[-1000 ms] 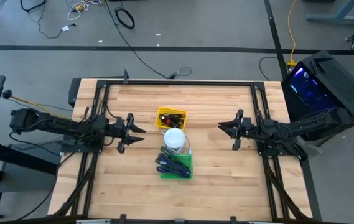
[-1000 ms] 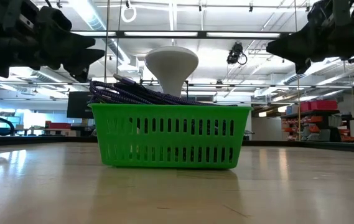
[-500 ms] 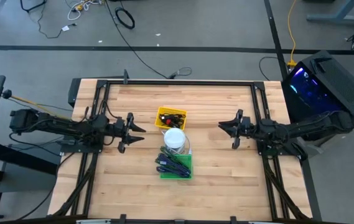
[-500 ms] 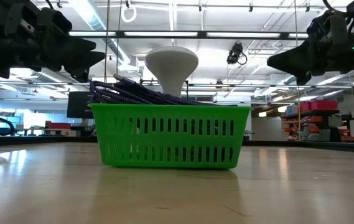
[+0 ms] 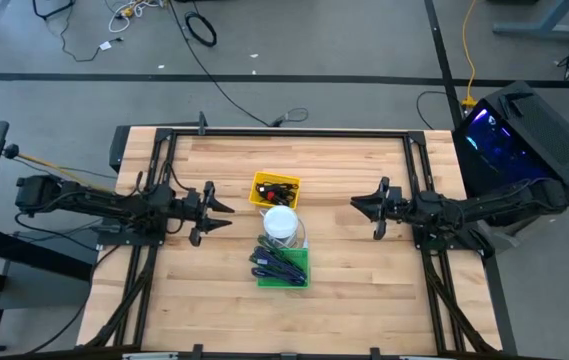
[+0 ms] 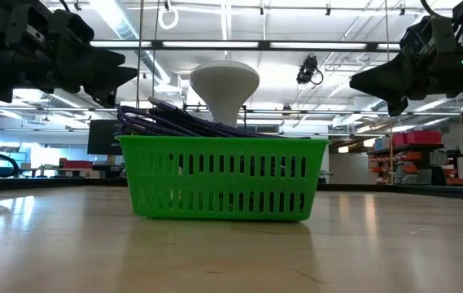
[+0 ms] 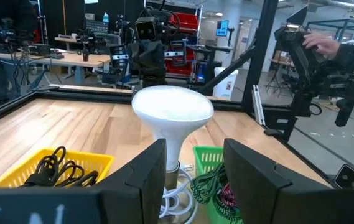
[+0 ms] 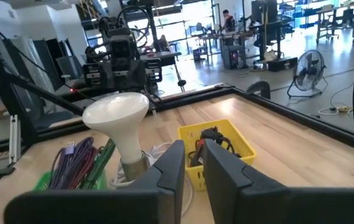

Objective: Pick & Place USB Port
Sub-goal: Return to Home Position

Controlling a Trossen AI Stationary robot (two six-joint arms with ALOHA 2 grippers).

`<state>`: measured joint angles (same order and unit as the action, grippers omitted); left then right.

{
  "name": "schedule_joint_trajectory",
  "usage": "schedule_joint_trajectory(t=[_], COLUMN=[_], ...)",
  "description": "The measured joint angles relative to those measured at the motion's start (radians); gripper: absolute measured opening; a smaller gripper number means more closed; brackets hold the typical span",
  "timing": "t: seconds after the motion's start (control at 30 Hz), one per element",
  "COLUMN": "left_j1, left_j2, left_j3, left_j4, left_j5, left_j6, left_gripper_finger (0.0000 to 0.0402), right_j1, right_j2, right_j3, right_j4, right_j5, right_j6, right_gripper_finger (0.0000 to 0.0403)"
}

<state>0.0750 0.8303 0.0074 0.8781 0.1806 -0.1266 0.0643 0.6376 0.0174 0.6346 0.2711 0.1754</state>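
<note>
A yellow basket (image 5: 275, 189) stands at mid-table and holds dark pieces: twisted wire ties (image 7: 58, 167) and a black piece with red marks, the USB port (image 5: 286, 187). The port also shows in the right wrist view (image 8: 211, 138). My left gripper (image 5: 226, 212) hovers left of the basket, above the table, open and empty. My right gripper (image 5: 356, 204) hovers right of the basket, also above the table. Its fingers are nearly together with only a narrow slit, and it is empty. Both grippers point toward the middle of the table.
A white light bulb (image 5: 282, 222) stands just in front of the yellow basket. In front of the bulb is a green basket (image 5: 285, 267) with purple cords (image 6: 174, 124). A black frame (image 5: 289, 133) rims the table. A person's hand (image 7: 318, 41) shows beyond the table.
My right gripper has sunk a little and then kept still. Nothing on the table has moved.
</note>
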Motion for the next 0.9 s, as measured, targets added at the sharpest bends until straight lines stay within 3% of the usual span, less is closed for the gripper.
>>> schedule_joint_trajectory(t=[0.13,0.3,0.9], left_j1=[-0.003,-0.006,-0.006], left_j2=[-0.009,-0.114,-0.568], left_j3=[0.000,0.000,0.000], left_j4=[-0.019,-0.040,-0.037], left_j5=[-0.001,-0.003,-0.003], left_j6=[-0.001,-0.001,-0.001], left_gripper_finger=[0.0165,0.0165,0.0165], right_j1=[0.000,0.000,0.000], right_j2=[-0.009,-0.114,-0.494], right_j3=[0.000,0.000,0.000], right_j4=[-0.020,-0.028,-0.029], right_j5=[0.000,0.000,0.001], right_j6=[0.000,0.000,0.000], right_gripper_finger=[0.0061,0.0061,0.0061])
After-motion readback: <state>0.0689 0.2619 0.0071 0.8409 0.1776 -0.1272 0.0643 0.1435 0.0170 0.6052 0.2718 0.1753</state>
